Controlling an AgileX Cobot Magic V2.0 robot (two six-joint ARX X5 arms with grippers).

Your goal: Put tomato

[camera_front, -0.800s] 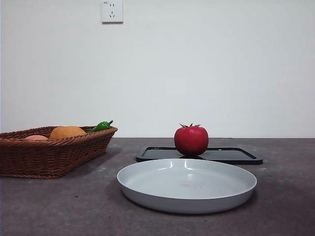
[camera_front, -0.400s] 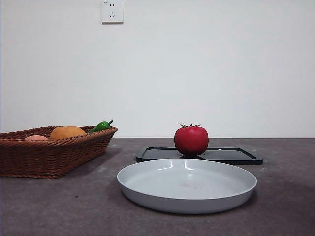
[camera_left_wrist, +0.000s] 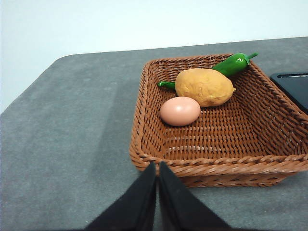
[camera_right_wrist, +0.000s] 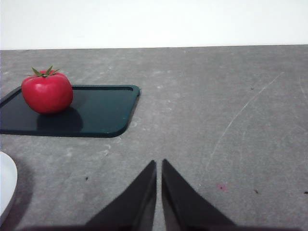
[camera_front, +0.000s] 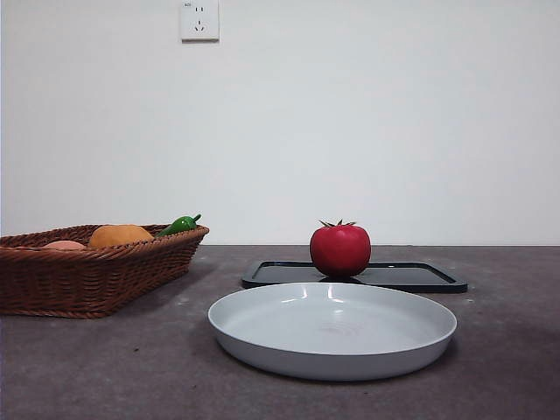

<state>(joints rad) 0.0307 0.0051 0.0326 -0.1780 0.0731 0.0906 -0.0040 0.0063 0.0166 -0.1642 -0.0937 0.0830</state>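
Note:
The red tomato (camera_front: 339, 249) with a green stem stands on a flat black tray (camera_front: 411, 276) behind a grey plate (camera_front: 262, 337). It also shows in the right wrist view (camera_right_wrist: 47, 92), on the tray (camera_right_wrist: 101, 113). My right gripper (camera_right_wrist: 159, 166) is shut and empty, over bare table, well apart from the tomato. My left gripper (camera_left_wrist: 157, 167) is shut and empty, at the near rim of the wicker basket (camera_left_wrist: 144, 144). Neither arm shows in the front view.
The wicker basket (camera_front: 52, 280) at the left holds a potato (camera_left_wrist: 204, 86), an egg (camera_left_wrist: 180, 110) and a green pepper (camera_left_wrist: 233, 63). The grey plate's edge (camera_right_wrist: 6, 185) shows in the right wrist view. A wall stands behind the table.

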